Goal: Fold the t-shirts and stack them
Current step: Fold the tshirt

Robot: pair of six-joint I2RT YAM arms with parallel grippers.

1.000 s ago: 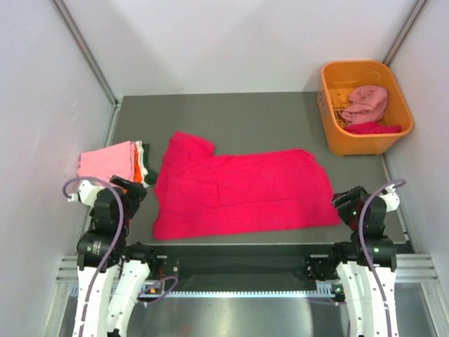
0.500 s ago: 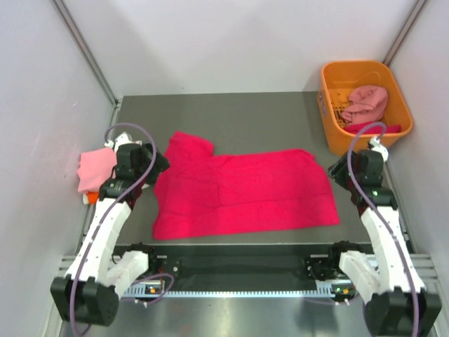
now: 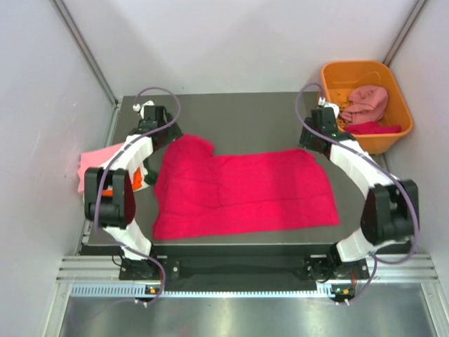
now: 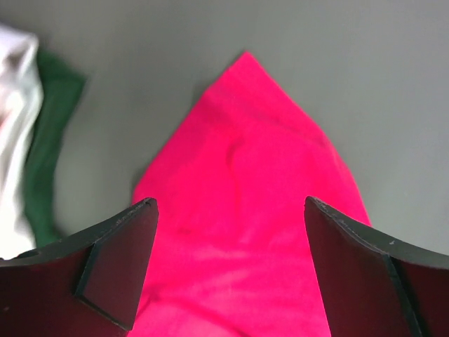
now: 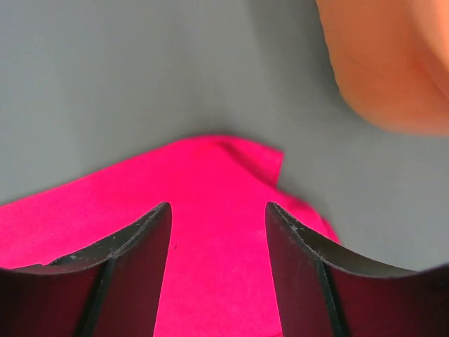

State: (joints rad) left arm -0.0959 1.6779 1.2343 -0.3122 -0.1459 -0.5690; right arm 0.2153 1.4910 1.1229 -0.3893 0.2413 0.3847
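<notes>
The large crimson-pink t-shirt (image 3: 238, 189) lies spread flat across the middle of the grey table. My left gripper (image 3: 167, 135) is open above its far left corner, which shows between the jaws in the left wrist view (image 4: 238, 210). My right gripper (image 3: 313, 144) is open above its far right corner (image 5: 217, 232). A stack of folded shirts (image 3: 95, 163), light pink on top with orange, white and dark green beneath, sits at the left edge. The white (image 4: 14, 126) and dark green (image 4: 49, 140) cloth show in the left wrist view.
The orange plastic basket (image 3: 393, 140) stands at the far right with a dusty pink shirt (image 3: 365, 102) and a crimson one (image 3: 372, 128) inside; its corner shows in the right wrist view (image 5: 386, 63). White walls close in on both sides.
Both arms have reached from the near edge to the far side of the table and now hang over the crimson shirt's two far corners. The shirt has not moved.
</notes>
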